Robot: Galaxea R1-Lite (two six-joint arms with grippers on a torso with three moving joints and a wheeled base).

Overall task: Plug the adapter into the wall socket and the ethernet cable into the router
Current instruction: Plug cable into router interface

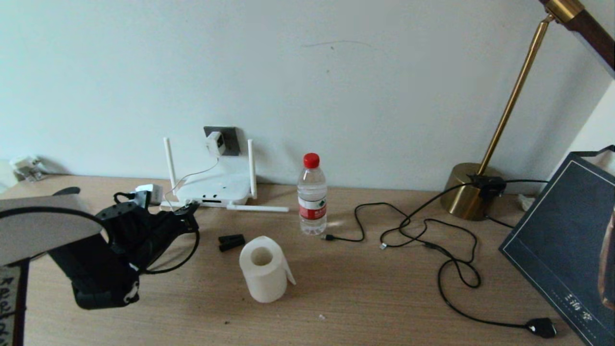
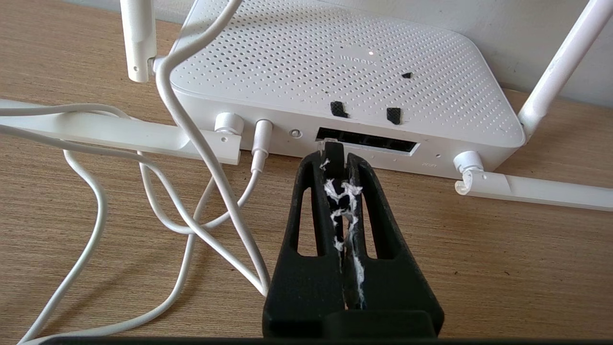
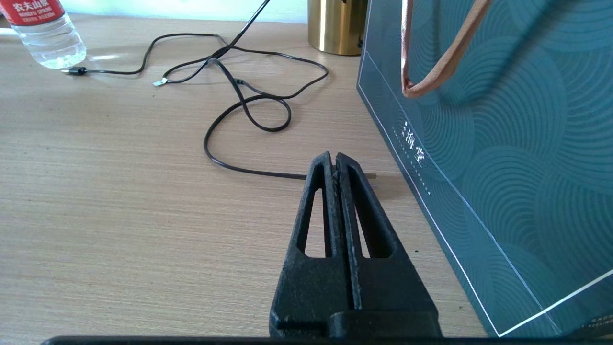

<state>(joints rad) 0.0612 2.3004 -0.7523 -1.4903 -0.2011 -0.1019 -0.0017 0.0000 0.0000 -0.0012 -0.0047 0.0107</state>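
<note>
- The ethernet cable [image 2: 334, 152] has its clear tip right at the port row on the near edge of the router [image 1: 217, 188], pinched in the left tool [image 2: 334, 154], whose fingers are clamped tight on it.
- The adapter [image 1: 215, 142] sits in the wall socket [image 1: 229, 139] above the router.
- The right tool [image 3: 334, 158] hovers over the surface [image 1: 375, 293] beside a teal bag [image 3: 503, 158], closed and empty.

You are looking at a matt, wood-grain tabletop [image 2: 479, 249]. Just ahead of the jaws, the router [image 2: 335, 72] is showing smooth white plastic, its top perforated with fine holes. The left gripper [image 2: 335, 158] is looking like rough, grainy black plastic with frayed white fibres clinging along its inner faces.
</note>
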